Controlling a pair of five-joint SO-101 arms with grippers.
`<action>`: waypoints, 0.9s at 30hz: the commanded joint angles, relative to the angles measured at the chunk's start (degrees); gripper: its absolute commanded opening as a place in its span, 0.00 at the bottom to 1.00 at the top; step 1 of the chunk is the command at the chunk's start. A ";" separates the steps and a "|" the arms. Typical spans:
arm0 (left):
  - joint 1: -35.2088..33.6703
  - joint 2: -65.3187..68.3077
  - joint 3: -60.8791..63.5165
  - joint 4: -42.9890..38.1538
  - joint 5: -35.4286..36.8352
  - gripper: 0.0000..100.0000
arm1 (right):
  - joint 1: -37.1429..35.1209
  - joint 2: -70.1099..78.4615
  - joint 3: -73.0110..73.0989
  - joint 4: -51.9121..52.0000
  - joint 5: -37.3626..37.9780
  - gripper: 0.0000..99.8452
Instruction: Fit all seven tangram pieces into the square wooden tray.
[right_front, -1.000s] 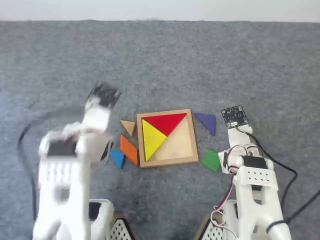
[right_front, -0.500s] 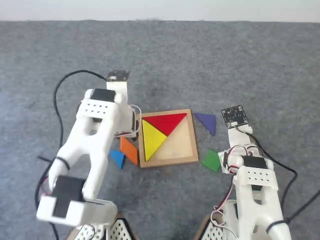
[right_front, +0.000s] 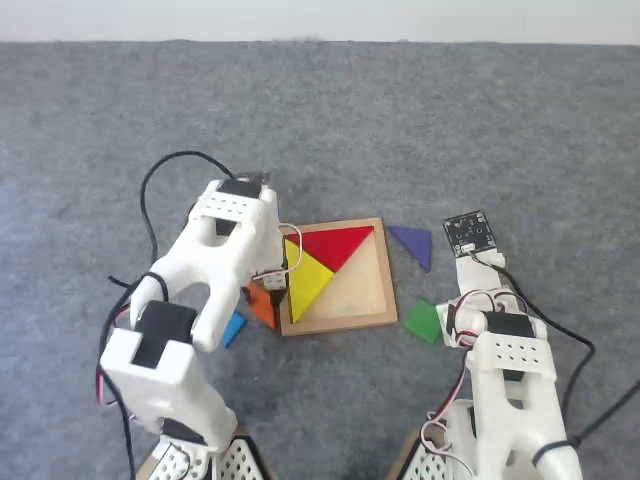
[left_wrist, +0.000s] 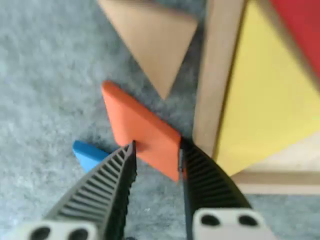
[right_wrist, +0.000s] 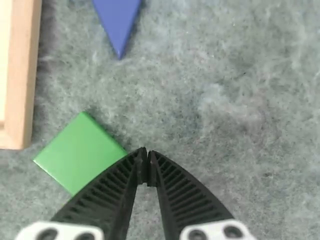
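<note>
Square wooden tray (right_front: 340, 321) holds two pieces: red triangle (right_front: 333, 243), yellow triangle (right_front: 303, 275). Five outside: orange piece (left_wrist: 142, 127), blue piece (left_wrist: 89, 152), tan triangle (left_wrist: 152, 35), purple triangle (right_front: 413, 243), green square (right_wrist: 80, 152). Left gripper (left_wrist: 156, 147) parted, at the orange piece; right gripper (right_wrist: 146, 155) closed, empty, beside the green square

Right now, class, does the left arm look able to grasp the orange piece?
Probably yes. The left pincer is at the orange piece, one finger over its near edge and the other off its far edge, with nothing else lying over it. The wall of the tray sits close beside one finger and may crowd it.
</note>
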 joint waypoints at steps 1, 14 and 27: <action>-3.60 2.11 -2.59 -1.67 0.09 0.11 | -0.22 -1.27 -0.35 -1.19 0.35 0.01; -8.70 1.93 -3.74 -1.67 -12.31 0.14 | -0.22 -1.27 -0.35 -1.19 0.35 0.01; -6.86 -26.90 17.71 -9.05 -19.25 0.23 | -0.31 -1.71 0.62 -2.68 0.44 0.01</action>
